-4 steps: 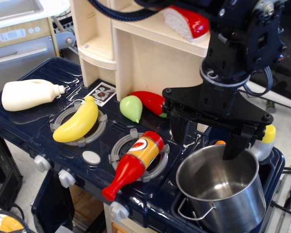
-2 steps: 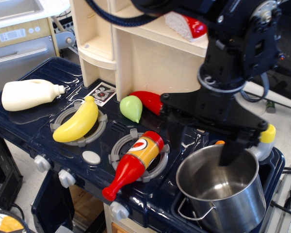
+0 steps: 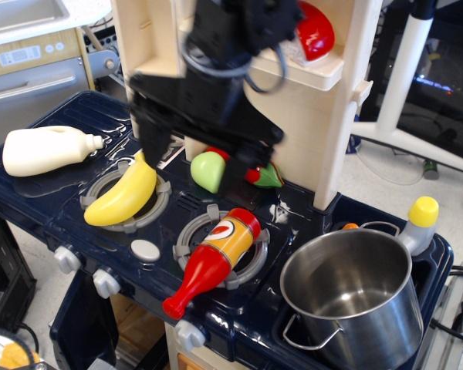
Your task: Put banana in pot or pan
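The yellow banana (image 3: 123, 194) lies on the left burner of the dark blue toy stove. The large shiny steel pot (image 3: 353, 297) stands empty at the stove's front right corner. My black gripper (image 3: 194, 166) hangs open above the back of the stove, its left finger (image 3: 153, 148) just above the banana's far tip and its right finger (image 3: 238, 172) beside the green pear toy. It holds nothing.
A ketchup bottle (image 3: 214, 258) lies on the middle burner. A green pear toy (image 3: 208, 171) and a red pepper (image 3: 255, 173) lie behind it. A white bottle (image 3: 46, 149) lies at the left. A yellow-capped bottle (image 3: 418, 223) stands behind the pot. A cream shelf unit (image 3: 328, 108) rises at the back.
The gripper has swung left from above the pot to over the back of the stove near the banana. The pot stands uncovered now. The objects have not moved.
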